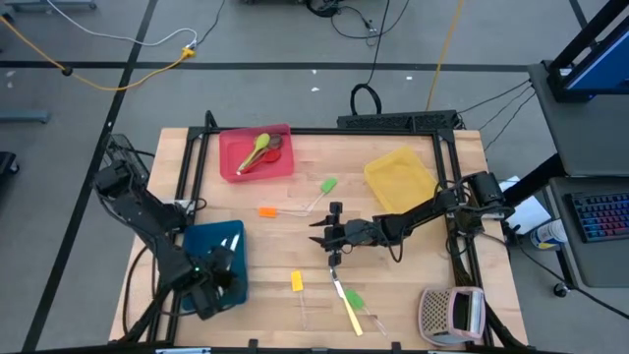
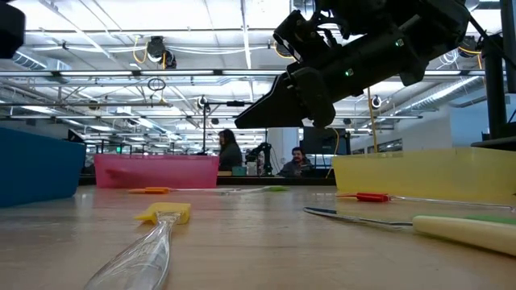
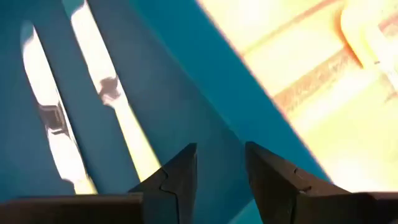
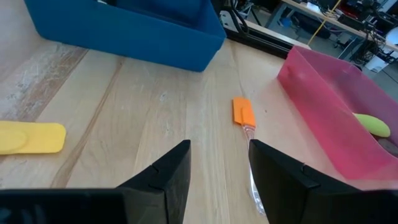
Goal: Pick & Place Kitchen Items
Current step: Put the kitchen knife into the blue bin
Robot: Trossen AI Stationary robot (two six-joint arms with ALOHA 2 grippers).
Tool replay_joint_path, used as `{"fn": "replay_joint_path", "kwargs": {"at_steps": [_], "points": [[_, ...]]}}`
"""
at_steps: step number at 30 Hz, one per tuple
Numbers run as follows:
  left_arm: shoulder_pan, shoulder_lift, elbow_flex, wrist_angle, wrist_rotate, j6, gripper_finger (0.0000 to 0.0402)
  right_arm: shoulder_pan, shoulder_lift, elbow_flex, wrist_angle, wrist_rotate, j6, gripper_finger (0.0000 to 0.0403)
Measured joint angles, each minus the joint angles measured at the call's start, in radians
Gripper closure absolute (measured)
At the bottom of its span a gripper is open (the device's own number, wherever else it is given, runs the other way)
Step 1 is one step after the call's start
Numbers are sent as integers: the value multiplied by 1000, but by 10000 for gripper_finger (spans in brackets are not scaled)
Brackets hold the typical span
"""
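From above, the left gripper (image 1: pixel 218 280) hangs over the blue tray (image 1: pixel 197 241) at seven o'clock, jaws parted and empty, two knives (image 3: pixel 118 112) lying inside. The right gripper (image 1: pixel 329 236) hovers mid-counter, jaws apart, facing the orange spatula (image 4: pixel 244 113), probably the next pick.

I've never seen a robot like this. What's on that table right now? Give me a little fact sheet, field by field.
Left gripper: over the blue tray, jaws apart, empty
In blue tray: two knives
Right gripper: mid-table, jaws open, empty, facing the orange spatula
Red tray: holds a green spoon
Yellow tray: nothing visible inside
Loose on table: yellow spatula, green spatula, cream-handled knife
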Motion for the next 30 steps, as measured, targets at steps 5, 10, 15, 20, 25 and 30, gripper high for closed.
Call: {"fn": "replay_joint_path", "kwargs": {"at_steps": [5,10,15,20,25,30], "points": [[61,0,0,7,-1,60,259,0,0,0,0,0,0,249],[115,-17,32,7,49,185,259,0,0,0,9,-8,-8,249],[146,-43,82,9,-44,284,259,2,-25,0,38,-110,30,256],[161,-48,118,10,-199,395,259,31,-123,0,-63,-129,80,268],[175,-48,123,31,-287,502,259,90,-238,0,-193,-128,82,275],[200,-48,123,135,-390,718,259,156,-283,1,-188,-129,122,269]]}}
